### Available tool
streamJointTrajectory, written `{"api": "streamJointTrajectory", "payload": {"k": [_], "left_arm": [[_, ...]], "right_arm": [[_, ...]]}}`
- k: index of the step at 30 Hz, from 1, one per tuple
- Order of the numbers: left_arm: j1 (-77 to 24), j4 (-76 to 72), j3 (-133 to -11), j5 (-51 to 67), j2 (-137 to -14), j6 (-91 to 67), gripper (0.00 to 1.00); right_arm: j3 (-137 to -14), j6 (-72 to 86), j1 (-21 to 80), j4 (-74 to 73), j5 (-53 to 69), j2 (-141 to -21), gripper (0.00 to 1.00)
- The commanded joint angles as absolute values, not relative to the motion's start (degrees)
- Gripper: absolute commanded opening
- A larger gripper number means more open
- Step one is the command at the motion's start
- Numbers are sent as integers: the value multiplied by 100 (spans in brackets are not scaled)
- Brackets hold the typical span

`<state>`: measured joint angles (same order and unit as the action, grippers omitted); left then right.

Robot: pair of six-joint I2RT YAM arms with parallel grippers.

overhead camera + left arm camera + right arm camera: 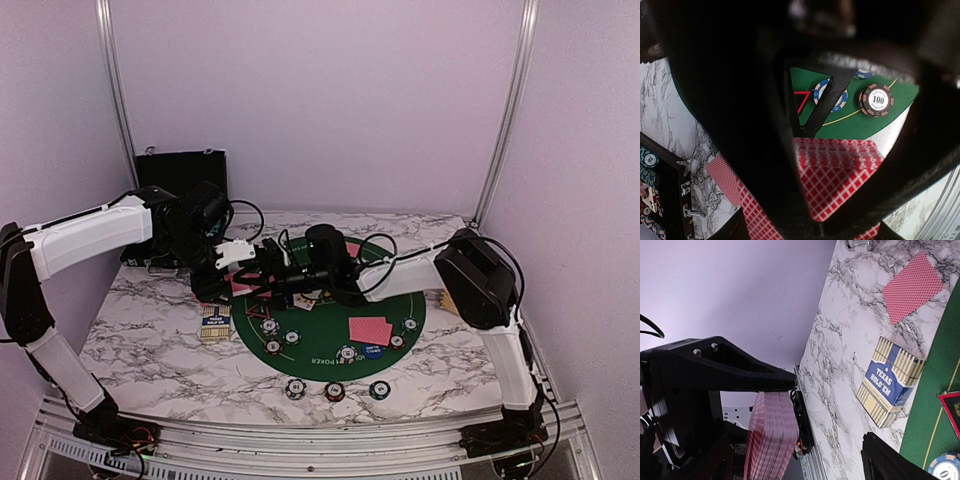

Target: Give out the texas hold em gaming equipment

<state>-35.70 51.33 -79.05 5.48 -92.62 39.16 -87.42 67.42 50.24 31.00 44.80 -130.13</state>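
My left gripper [830, 412] holds a deck of red-backed cards [771, 440] above the table, and the deck's top edge presses against the upper finger [740, 372]. My right gripper [820, 225] is open beside that deck. Both grippers meet over the left edge of the green mat [400, 300]; the left gripper [226, 289] is just left of the right gripper [285, 283]. Two face-down cards [370, 330] lie on the mat, with chips [270, 326], a blue button disc [372, 351] and a red-rimmed triangle [801, 100]. A "100" chip [876, 100] lies below.
A Texas Hold'em card box [892, 385] lies on the marble left of the mat. A single card [912, 287] lies beyond it, near the open black case [182, 170]. Three chips [334, 391] sit in a row near the front edge. The right arm's elbow [478, 275] hangs over the marble right of the mat.
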Motion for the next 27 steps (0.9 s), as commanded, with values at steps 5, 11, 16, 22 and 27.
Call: {"api": "streamJointTrajectory", "payload": {"k": [5, 11, 16, 22, 27], "left_arm": [[-3630, 5238, -8148, 675, -9309, 3867, 0], [-3639, 5247, -8126, 683, -9257, 3883, 0], [-3639, 5247, -8095, 699, -9224, 3889, 0], [-3639, 5247, -8095, 678, -9185, 3910, 0], [-3639, 5247, -8087, 665, -9176, 3915, 0]], "right_arm": [[-9346, 7154, 5221, 3532, 4570, -13447, 85], [-9491, 7415, 5238, 3680, 4549, -13626, 81], [-9437, 7398, 5190, 3467, 4479, -13629, 78], [-9247, 7192, 5141, 3028, 4357, -13512, 73], [-8985, 6992, 5084, 2845, 4290, -13301, 69]]}}
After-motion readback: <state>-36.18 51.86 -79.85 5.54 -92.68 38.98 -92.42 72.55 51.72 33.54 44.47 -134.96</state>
